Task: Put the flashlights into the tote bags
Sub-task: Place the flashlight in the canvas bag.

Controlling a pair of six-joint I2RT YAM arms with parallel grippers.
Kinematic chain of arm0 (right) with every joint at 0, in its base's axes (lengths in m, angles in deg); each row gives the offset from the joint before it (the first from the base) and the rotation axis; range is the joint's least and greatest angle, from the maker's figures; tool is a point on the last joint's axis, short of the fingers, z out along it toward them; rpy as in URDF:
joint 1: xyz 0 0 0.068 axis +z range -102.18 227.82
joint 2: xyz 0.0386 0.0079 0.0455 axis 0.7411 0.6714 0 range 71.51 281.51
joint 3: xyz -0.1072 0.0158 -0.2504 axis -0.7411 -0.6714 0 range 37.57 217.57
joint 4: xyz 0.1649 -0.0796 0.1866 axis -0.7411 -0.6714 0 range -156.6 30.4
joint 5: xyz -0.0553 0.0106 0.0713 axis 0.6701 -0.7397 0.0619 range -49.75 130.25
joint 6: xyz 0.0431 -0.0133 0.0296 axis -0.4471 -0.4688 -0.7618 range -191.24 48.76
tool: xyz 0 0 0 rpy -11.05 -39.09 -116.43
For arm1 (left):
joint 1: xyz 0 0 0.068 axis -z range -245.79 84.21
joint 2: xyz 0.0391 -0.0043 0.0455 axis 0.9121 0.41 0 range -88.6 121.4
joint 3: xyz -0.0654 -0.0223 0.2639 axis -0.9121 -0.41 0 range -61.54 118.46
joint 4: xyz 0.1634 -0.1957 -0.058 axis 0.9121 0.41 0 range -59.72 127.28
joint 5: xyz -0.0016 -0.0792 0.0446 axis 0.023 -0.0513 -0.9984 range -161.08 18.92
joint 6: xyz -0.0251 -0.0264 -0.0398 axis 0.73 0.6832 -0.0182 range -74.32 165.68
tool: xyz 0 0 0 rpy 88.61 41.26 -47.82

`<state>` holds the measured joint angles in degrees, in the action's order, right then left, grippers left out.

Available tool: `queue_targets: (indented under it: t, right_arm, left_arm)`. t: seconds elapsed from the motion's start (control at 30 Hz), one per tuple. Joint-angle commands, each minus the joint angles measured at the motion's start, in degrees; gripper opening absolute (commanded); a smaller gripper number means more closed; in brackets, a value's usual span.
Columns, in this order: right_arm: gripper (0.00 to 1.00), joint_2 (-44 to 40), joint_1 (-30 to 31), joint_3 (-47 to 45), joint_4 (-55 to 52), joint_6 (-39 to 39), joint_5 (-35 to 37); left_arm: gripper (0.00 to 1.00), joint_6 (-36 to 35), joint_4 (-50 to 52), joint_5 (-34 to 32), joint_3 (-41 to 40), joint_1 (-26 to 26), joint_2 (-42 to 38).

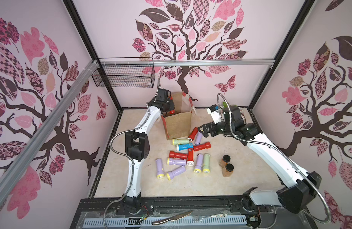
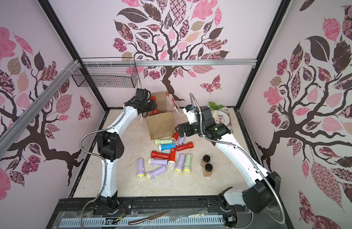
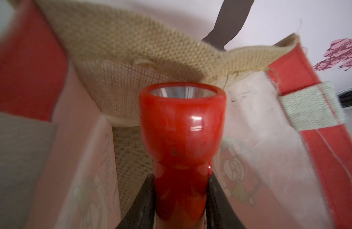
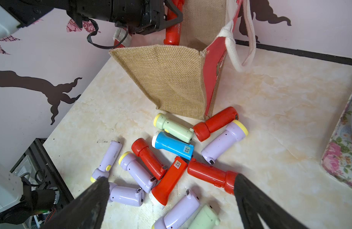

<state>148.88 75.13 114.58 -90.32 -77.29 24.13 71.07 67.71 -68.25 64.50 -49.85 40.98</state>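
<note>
Drop-off time: the left fingers point(image 3: 139, 206) are clamped on the handle of a red flashlight point(image 3: 182, 128) and have it at the mouth of the bag point(image 1: 178, 125), on the bag's left side, with burlap and red lining showing around it in the left wrist view. The flashlight sits crosswise in the grip. Its long axis looks steep, nearer upright than flat, with the lens end clear of the fingers and, as far as I can tell, uppermost. So this one is all but delivered. I'd say the next move is only to spread those fingers and let it fall tail first, after checking that the tail is inside the near wall and not perched on the rim. Over on the other side, the right fingers point(image 4: 88, 206) hang spread wide and empty above the flashlights point(image 1: 189, 154), about a dozen lying flat on the table point(image 1: 250, 178) just in front of the bag and pointing every which way. The nearest red one lies well below those open fingers, a likely next pick.
</note>
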Motion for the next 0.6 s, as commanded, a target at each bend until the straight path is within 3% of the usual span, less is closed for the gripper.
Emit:
queue_targets:
  t: [0.0, 0.2, 0.57]
  right_arm:
    - [1.0, 1.3, 0.2, 2.53, 0.38, 0.3, 0.54]
    - [1.0, 1.62, 0.26, 2.89, 0.33, 0.24, 0.68]
    - [1.0, 1.73, 0.27, 3.38, 0.26, 0.24, 1.24]
  left_arm:
    - [0.0, -0.7, -1.26, -0.52, 3.34, -0.19, 0.95]
    - [0.04, -0.77, -1.57, -0.66, 2.66, -0.15, 1.73]
    - [0.42, -1.48, -3.35, -1.06, 1.42, -0.04, -1.01]
